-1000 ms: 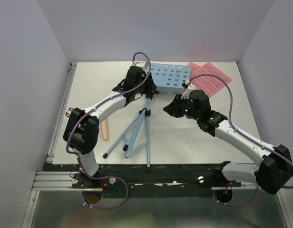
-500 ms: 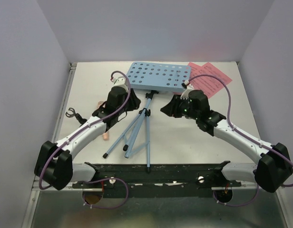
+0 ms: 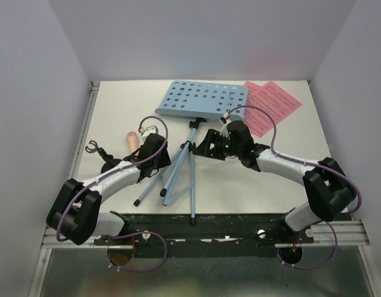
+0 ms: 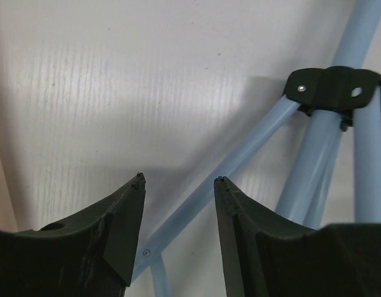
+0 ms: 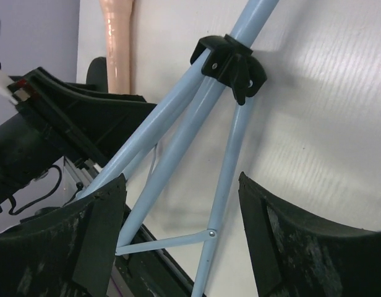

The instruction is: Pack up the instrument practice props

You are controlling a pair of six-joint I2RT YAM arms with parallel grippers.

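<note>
Legs of the light-blue music stand (image 3: 192,185) fan out toward the near edge of the white desk (image 3: 289,148). Its hole-dotted plate (image 3: 203,99) sits at the far end, tilted so the right corner comes nearer to you. Both of your arms reach in toward the stand from either side.

Your left hand (image 3: 161,162) is low over the desk at the leftmost leg. In the left wrist view its fingers are apart, and that hand (image 4: 178,179) frames a pale blue leg that runs slantwise through the gap. You cannot tell from that view whether either fingertip touches the tube. The black hub (image 4: 333,86) where the legs meet is up and to the right of the fingers.

Your right hand (image 3: 200,145) is just right of the pole, below the plate. Its fingers are spread wide. In the right wrist view that hand (image 5: 181,179) has two legs and a thin cross brace between the fingers, and neither finger closes on them. The black collar (image 5: 231,65) lies beyond the fingertips.

The two pink sheet-music pages (image 3: 271,105) lie flat at the far right of the desk, just beside the plate's right end. The beige-pink toy microphone (image 3: 133,141) lies on the desk left of your left wrist, and it shows again at the top of the right wrist view (image 5: 116,37). The short black mic stand (image 3: 93,148) is near the desk's left edge, close to the microphone.
</note>
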